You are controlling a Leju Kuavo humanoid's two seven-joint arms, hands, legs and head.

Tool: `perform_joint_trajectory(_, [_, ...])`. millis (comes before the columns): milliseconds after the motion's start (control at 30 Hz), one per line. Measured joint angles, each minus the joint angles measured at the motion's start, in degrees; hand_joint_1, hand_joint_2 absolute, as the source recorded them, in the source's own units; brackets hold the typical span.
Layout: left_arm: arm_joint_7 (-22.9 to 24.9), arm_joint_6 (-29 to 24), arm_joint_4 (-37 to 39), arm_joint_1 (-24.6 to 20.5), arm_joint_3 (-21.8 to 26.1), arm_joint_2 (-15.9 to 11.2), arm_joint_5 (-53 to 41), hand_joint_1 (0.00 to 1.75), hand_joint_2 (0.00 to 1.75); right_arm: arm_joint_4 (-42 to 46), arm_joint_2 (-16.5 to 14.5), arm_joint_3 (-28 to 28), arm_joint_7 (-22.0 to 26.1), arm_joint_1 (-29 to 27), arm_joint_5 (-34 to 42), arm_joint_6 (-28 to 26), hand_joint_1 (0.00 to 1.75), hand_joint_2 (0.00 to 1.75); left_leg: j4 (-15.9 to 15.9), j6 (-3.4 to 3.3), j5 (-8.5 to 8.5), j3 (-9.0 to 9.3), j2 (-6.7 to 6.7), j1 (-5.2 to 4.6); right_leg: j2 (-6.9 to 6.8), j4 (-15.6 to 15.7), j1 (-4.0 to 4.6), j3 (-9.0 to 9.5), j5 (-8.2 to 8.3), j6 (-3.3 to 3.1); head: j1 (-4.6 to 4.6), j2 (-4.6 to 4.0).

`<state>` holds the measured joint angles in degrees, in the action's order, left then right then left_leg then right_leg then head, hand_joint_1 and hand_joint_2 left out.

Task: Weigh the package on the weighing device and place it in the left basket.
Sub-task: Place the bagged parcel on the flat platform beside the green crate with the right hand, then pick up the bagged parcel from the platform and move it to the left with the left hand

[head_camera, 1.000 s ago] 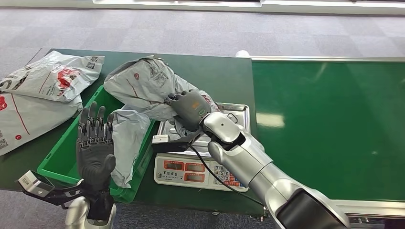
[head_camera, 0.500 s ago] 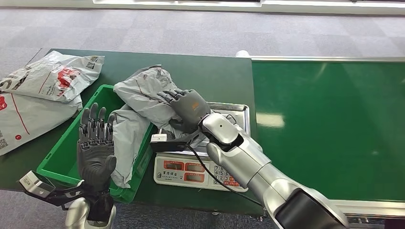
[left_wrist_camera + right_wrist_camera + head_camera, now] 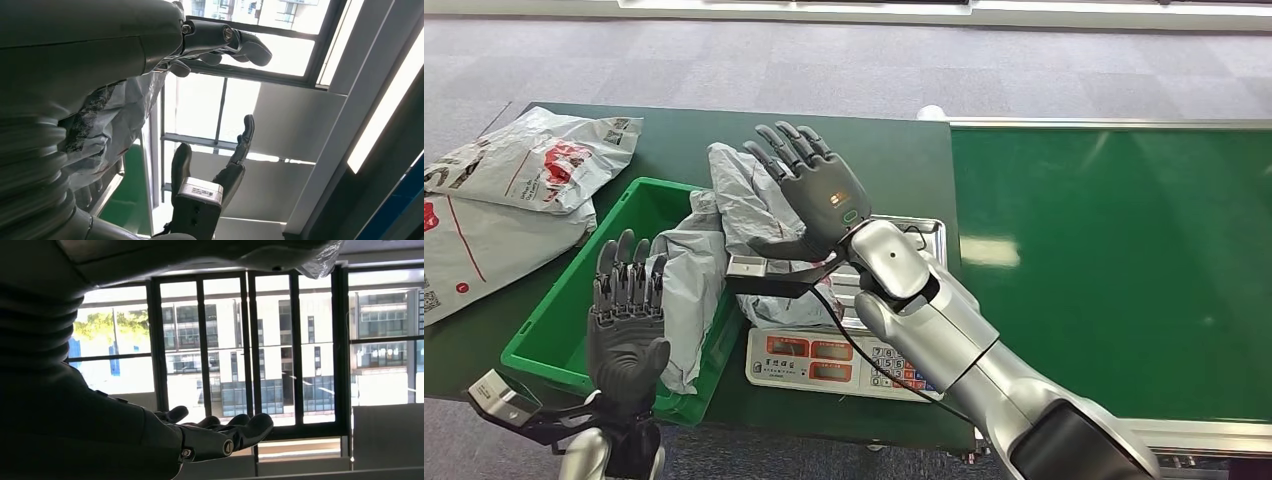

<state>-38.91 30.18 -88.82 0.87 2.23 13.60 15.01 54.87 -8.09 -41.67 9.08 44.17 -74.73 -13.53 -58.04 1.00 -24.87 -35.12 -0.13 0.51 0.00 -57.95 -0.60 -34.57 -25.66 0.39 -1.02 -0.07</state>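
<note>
The grey plastic package (image 3: pixel 736 205) lies on the scale's steel tray, beside the right rim of the green basket (image 3: pixel 549 325). My right hand (image 3: pixel 809 190) is raised beside it with fingers spread, holding nothing; the package leans by its palm. In the right wrist view that hand (image 3: pixel 215 436) stretches out flat under the package's edge (image 3: pixel 300 255). My left hand (image 3: pixel 627 318) stands upright at the basket's front rim, fingers apart, next to another grey package in the basket (image 3: pixel 686 300). The left wrist view shows its fingers (image 3: pixel 225 41) beside the package (image 3: pixel 112 117).
The scale (image 3: pixel 834 362) with its keypad sits at the table's front edge. Two more grey mail bags (image 3: pixel 534 160) (image 3: pixel 479 245) lie on the table left of the basket. A green conveyor belt (image 3: pixel 1114 260) runs along the right.
My right hand let go of the package, rose and spread its fingers. The package shifted right and settled on the scale. My left hand dropped slightly.
</note>
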Motion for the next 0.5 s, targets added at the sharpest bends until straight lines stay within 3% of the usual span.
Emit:
perform_joint_trajectory(167, [-0.32, -2.80, -0.47, 0.27, 0.05, -0.02, -4.44, 0.00, 1.75, 1.71, 0.08, 1.42, 0.70, -1.50, -0.12, 0.55, 0.00, 0.00, 0.00, 0.00, 0.00, 0.00, 0.00, 0.00, 0.00, 0.00, 0.00, 0.00, 0.00, 0.00, -0.01, 0.00])
perform_joint_trajectory(300, [-0.88, -15.43, -1.71, -0.42, 0.05, -0.49, -21.98, 0.00, 1.75, 3.78, 0.73, 3.35, 0.93, -3.04, 0.16, 0.63, 0.00, 0.00, 0.00, 0.00, 0.00, 0.01, -0.01, 0.00, -0.01, 0.00, -0.01, -0.01, 0.00, 0.00, 0.00, 0.00])
perform_joint_trajectory(400, [-0.69, -19.75, -2.50, -1.59, -0.03, -1.00, -27.90, 0.00, 1.75, 5.16, 1.32, 4.58, 0.92, -3.97, 0.15, 0.55, 0.00, 0.00, 0.00, 0.00, 0.00, 0.02, 0.01, 0.00, 0.01, 0.00, -0.02, -0.01, 0.01, 0.00, 0.01, 0.00])
perform_joint_trajectory(500, [4.43, -29.70, -2.44, -3.75, -2.06, -2.71, -44.16, 0.00, 1.75, 6.89, 1.76, 5.87, 0.78, -5.23, 0.64, -0.64, 0.00, 0.00, -0.04, 0.00, 0.01, 0.03, -0.02, 0.00, -0.03, 0.02, 0.00, -0.04, 0.02, 0.00, -0.01, 0.00])
